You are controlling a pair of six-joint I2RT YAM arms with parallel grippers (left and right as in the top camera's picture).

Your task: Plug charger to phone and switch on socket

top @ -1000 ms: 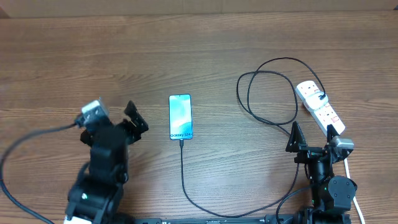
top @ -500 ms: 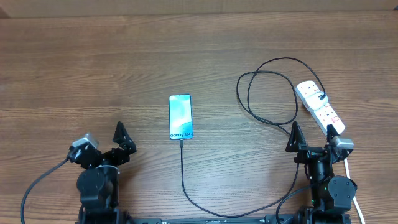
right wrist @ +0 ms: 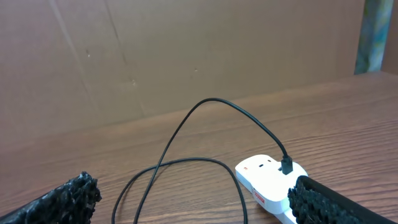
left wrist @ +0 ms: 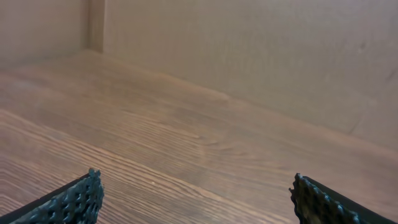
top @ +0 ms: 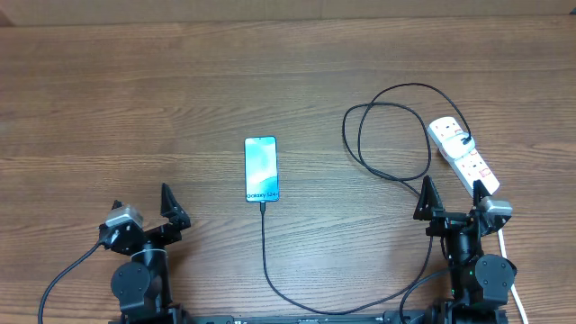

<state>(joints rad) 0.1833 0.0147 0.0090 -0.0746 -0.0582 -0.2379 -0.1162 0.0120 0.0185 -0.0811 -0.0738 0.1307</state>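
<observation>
The phone (top: 261, 169) lies flat mid-table, screen up. The black charger cable (top: 265, 252) meets its near end, runs toward the front edge, then loops (top: 387, 135) to the white socket strip (top: 463, 155) at the right, where its plug sits in the far end (right wrist: 287, 165). My left gripper (top: 142, 213) is open and empty at the front left, far from the phone. My right gripper (top: 454, 193) is open and empty just in front of the socket, which also shows in the right wrist view (right wrist: 267, 183).
A brown cardboard wall (right wrist: 186, 56) stands behind the wooden table (top: 135, 90). The strip's white cord (top: 515, 288) runs down past the right arm's base. The left wrist view shows only bare table (left wrist: 186, 143) and wall.
My left arm has pulled back from beside the phone to the front left edge. The right arm, phone and cable have not moved.
</observation>
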